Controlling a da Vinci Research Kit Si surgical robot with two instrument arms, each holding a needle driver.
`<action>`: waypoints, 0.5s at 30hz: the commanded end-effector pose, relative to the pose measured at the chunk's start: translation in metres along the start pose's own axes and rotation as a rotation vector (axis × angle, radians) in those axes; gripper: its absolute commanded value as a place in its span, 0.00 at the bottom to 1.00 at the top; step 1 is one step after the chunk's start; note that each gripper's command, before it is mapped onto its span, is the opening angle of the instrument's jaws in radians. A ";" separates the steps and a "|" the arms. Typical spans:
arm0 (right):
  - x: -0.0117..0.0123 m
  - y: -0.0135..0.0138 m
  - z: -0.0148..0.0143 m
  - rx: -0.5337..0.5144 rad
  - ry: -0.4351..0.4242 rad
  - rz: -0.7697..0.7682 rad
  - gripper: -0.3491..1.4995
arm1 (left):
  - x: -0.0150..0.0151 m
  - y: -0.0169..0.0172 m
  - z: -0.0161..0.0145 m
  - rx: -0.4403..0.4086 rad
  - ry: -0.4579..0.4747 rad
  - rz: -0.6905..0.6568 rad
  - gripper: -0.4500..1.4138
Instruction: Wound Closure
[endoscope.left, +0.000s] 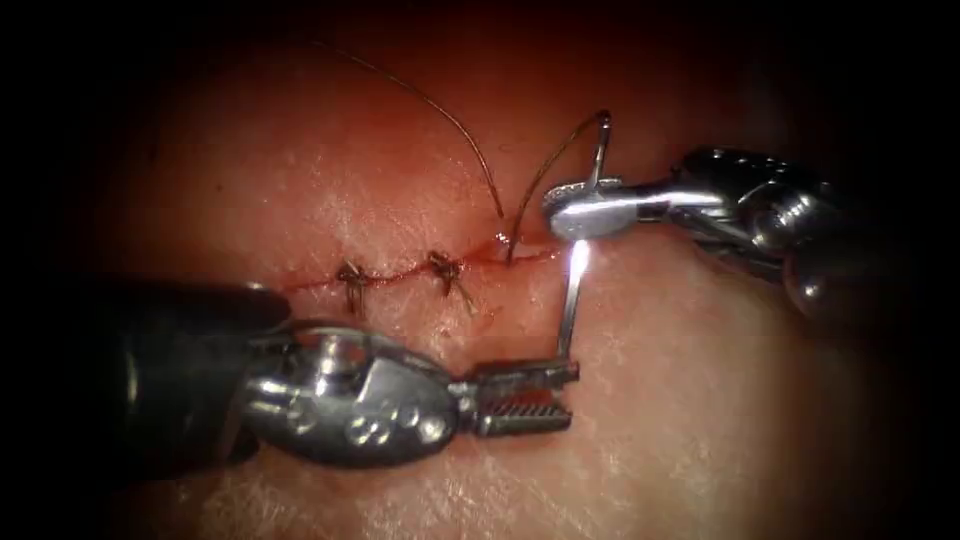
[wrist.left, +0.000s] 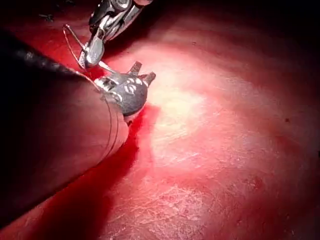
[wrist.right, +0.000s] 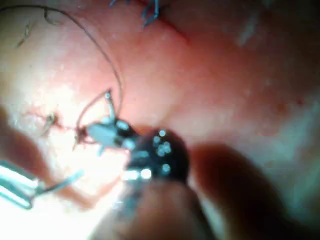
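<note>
The tissue (endoscope.left: 700, 400) bears a horizontal cut (endoscope.left: 400, 275) with two tied knots (endoscope.left: 352, 282) on it. My right tool (endoscope.left: 560, 210) is shut on the curved needle (endoscope.left: 572, 290), about a third of the way from its thread end, and holds it free above the tissue, right of the knots. The needle's lower end rests against the upper jaw of my left tool (endoscope.left: 570, 395), whose jaws stand open below the cut. Thread (endoscope.left: 545, 165) runs from the needle's top end down into the cut. The right wrist view shows the right tool (wrist.right: 95, 132) gripping the needle (wrist.right: 108, 102).
A second strand of thread (endoscope.left: 440, 105) rises from the cut toward the far left. Red fluid lines the cut. In the left wrist view the left tool (wrist.left: 142, 72) lies just beneath the right tool (wrist.left: 92, 52).
</note>
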 end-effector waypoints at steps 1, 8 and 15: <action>-0.0005 0.0006 0.0003 -0.009 0.000 -0.081 0.00 | -0.0016 -0.0001 0.0011 -0.007 -0.017 -0.063 0.34; -0.0005 0.0021 -0.0005 -0.022 -0.003 -0.233 0.00 | -0.0028 0.0003 0.0012 -0.101 0.004 -0.097 0.36; 0.0001 0.0022 -0.0006 -0.019 -0.003 -0.316 0.00 | -0.0014 0.0025 0.0017 -0.256 0.074 -0.131 0.34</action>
